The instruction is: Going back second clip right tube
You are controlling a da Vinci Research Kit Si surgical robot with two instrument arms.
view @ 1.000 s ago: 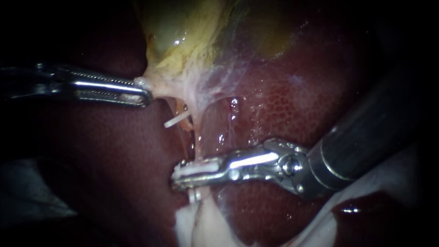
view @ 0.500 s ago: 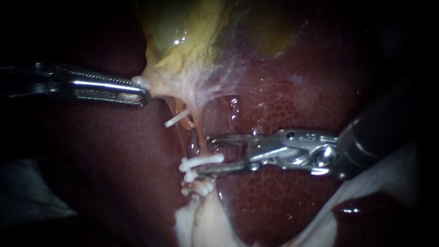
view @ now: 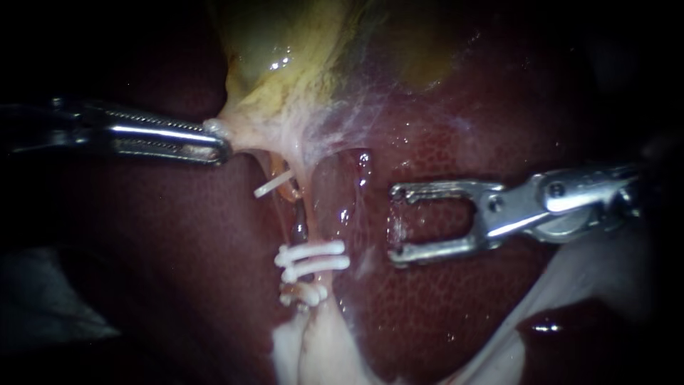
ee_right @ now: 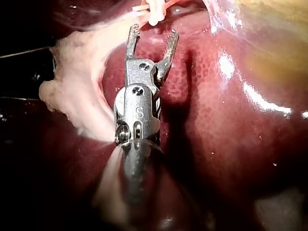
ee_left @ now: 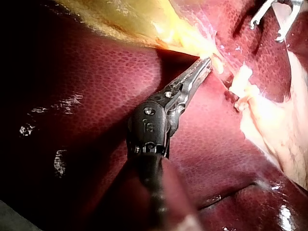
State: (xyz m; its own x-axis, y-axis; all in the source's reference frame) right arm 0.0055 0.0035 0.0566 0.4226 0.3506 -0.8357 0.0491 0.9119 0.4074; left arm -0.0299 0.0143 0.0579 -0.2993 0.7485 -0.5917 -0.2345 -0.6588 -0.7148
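My left instrument (view: 217,142) comes in from the left, its jaws shut on the pale edge of the gallbladder (view: 285,85), pulling it sideways. In the left wrist view those jaws (ee_left: 207,62) pinch the same yellowish tissue. A thin tube (view: 308,214) runs down from the gallbladder over the liver (view: 442,164). A white clip (view: 312,258) sits across it, with another clip (view: 306,292) just below. My right instrument (view: 394,224) lies to the right of the clips, jaws open and empty. The right wrist view shows the open jaws (ee_right: 154,31) just short of the clip (ee_right: 154,14).
A further white clip (view: 274,184) sticks out higher up, on a strand to the left of the tube. Pale fatty tissue (view: 313,349) lies below the clips and along the lower right (view: 570,285). Dark liver surrounds everything.
My right instrument's jaws opened off the white clip, leaving it on the tube, and drew back to the right. The left instrument has kept its hold without moving.
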